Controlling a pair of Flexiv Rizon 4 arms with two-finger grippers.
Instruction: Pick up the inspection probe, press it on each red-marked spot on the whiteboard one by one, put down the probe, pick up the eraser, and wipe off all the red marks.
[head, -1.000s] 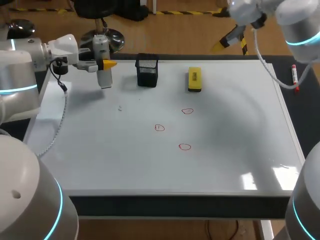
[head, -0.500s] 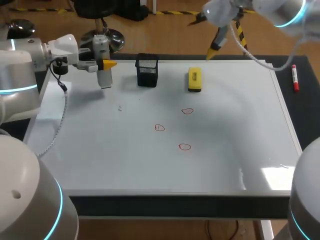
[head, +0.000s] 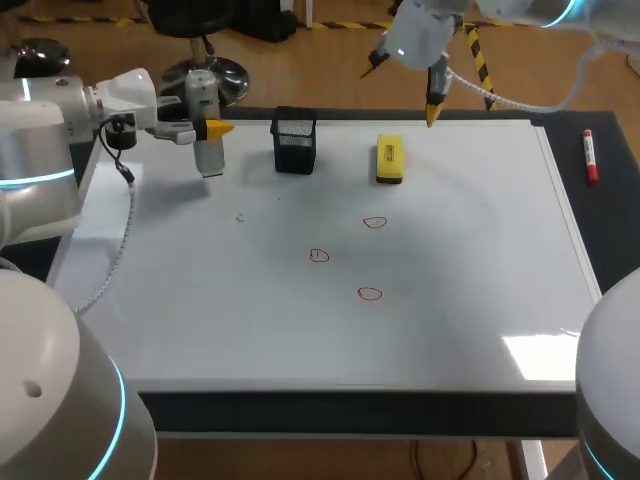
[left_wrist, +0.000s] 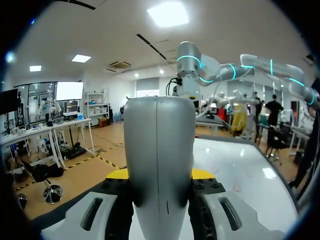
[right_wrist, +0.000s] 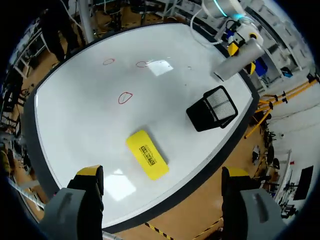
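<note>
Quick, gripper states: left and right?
Left gripper: shut on the inspection probe.
Right gripper: open, holding nothing.

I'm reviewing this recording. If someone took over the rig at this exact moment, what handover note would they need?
Left gripper: shut on the inspection probe, held over the back left corner of the whiteboard, beside the black mesh holder.
Right gripper: open and empty, raised near the board's far edge, with the eraser below it.
The eraser lies flat on the board. Three red marks are mid-board, none wiped.
Done: probe picked up. The pictures do not show whether any mark has been pressed.
Left: press any unpressed marks, put the probe down, pick up the eraser, wipe all three.
</note>
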